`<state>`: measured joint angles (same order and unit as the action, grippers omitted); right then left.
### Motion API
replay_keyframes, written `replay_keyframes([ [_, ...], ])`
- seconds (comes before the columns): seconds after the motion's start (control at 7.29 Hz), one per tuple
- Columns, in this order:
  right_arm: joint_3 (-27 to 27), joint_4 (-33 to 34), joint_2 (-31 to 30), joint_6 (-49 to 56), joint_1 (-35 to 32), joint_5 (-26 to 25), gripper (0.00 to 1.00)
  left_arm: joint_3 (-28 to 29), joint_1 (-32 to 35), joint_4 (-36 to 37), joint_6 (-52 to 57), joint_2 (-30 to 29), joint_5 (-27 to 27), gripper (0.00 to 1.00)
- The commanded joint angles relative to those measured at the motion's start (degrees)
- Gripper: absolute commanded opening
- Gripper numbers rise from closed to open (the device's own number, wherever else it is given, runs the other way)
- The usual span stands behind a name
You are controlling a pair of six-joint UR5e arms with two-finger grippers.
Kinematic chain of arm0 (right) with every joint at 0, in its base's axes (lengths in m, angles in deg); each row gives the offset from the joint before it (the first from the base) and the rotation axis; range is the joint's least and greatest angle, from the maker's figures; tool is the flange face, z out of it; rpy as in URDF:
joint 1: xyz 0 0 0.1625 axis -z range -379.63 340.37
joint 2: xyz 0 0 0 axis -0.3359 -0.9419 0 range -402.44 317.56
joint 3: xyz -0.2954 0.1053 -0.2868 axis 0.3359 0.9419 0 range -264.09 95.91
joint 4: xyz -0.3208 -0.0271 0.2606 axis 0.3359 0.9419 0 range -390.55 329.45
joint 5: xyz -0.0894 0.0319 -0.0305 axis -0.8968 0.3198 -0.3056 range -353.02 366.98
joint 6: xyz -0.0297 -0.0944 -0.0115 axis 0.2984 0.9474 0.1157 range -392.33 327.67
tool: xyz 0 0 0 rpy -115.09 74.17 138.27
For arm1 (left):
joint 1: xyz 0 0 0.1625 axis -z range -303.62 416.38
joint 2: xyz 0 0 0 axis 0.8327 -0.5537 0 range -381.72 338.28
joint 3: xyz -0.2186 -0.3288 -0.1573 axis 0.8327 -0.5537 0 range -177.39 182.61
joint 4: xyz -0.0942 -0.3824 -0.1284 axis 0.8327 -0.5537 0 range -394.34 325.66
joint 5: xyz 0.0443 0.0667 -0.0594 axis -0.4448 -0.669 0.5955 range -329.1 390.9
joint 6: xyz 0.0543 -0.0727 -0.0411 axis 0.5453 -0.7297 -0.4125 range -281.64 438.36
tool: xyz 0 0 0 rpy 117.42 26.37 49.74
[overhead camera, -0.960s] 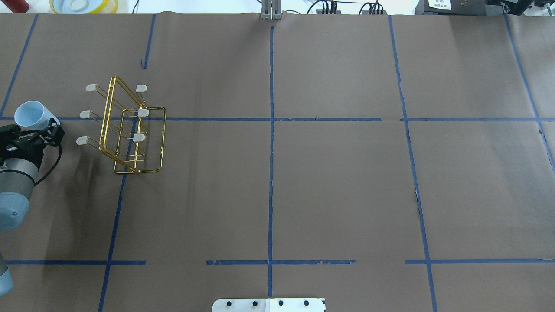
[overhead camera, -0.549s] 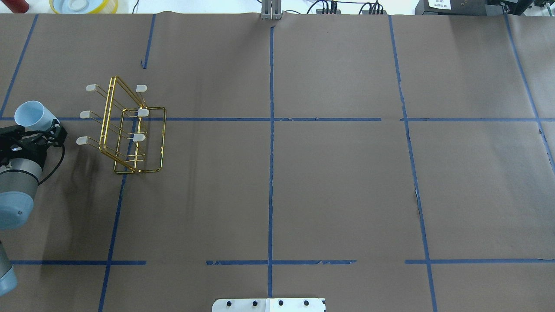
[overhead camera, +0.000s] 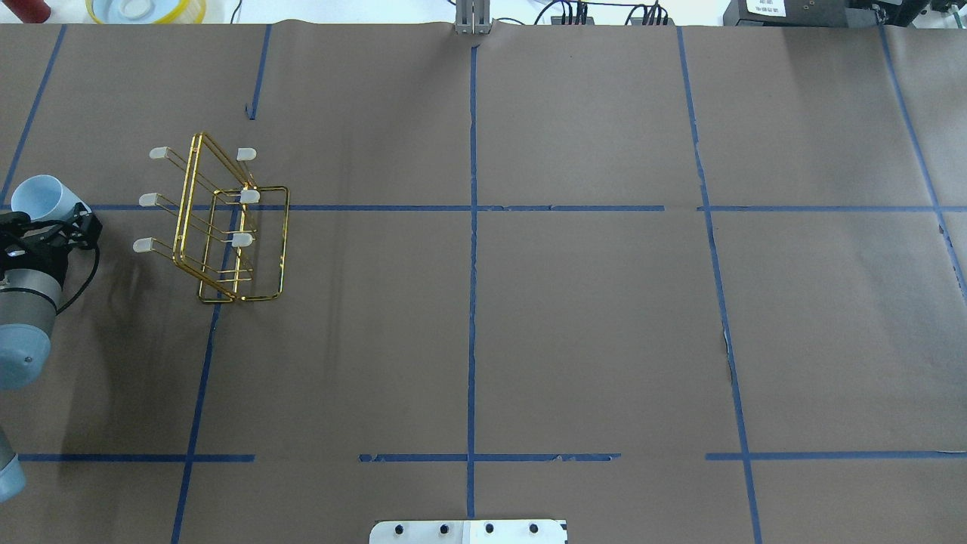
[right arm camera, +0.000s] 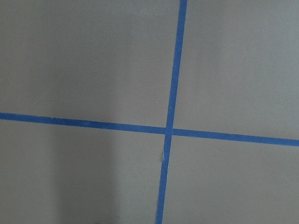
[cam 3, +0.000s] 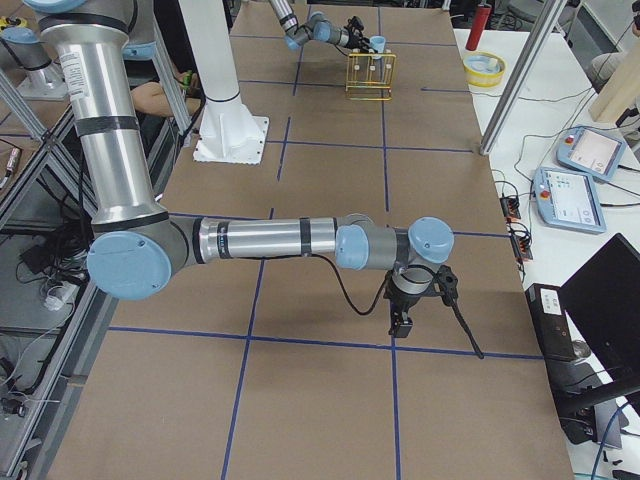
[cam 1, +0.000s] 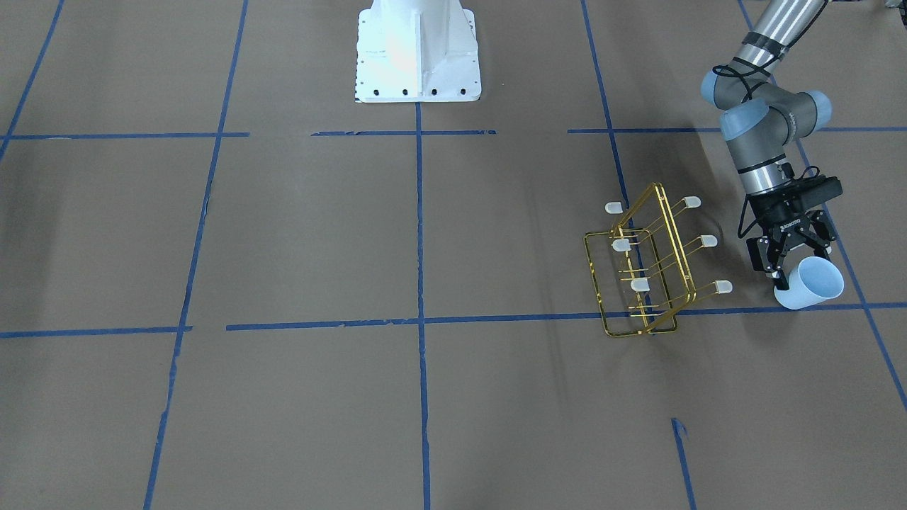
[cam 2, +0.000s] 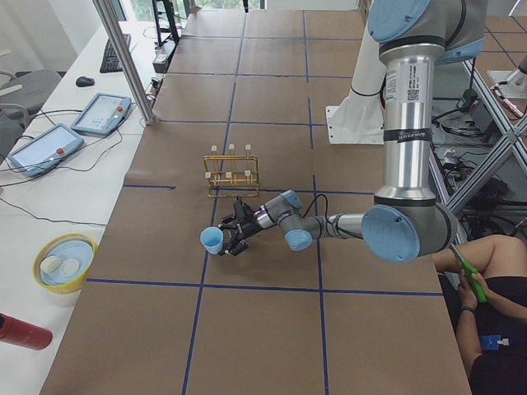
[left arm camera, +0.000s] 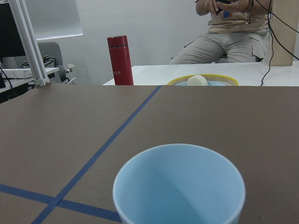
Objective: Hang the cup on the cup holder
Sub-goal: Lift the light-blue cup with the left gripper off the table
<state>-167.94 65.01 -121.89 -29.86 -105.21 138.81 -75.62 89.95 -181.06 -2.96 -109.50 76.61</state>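
Observation:
The cup [overhead camera: 41, 198], pale blue and plain, lies on its side at my left gripper [overhead camera: 51, 225], which is open, near the table's left edge. The cup's open mouth fills the bottom of the left wrist view [left arm camera: 180, 186]. It also shows in the front view [cam 1: 811, 285], to the right of the left gripper [cam 1: 785, 261]. The cup holder [overhead camera: 223, 230], a gold wire rack with white-capped prongs, stands a short way right of the cup and apart from it. It holds no cup [cam 1: 645, 273]. My right gripper [cam 3: 400, 322] shows in the right side view, open and empty.
A red bottle [left arm camera: 120, 60] and a yellow bowl [left arm camera: 203, 81] stand past the table's far left corner, with a seated person behind them. The robot base [cam 1: 418, 49] is at the table's near middle. Blue tape lines cross the brown paper.
My left gripper has moved left with the cup, away from the rack. The rack has not moved.

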Motion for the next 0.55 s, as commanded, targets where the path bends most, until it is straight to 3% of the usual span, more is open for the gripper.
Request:
replay_keyframes([
  [0.0, 0.0, 0.1, 0.0, 0.0, 0.0, 0.0, 1.00, 2.2, 0.8, 0.0, 0.0, -2.4, 0.1, 1.00],
  [0.41, 0.0, 0.0, 0.0, 0.0, 0.0, 0.0, 1.00, 3.9, 1.8, 0.1, 0.1, -3.3, 2.4, 1.00],
])
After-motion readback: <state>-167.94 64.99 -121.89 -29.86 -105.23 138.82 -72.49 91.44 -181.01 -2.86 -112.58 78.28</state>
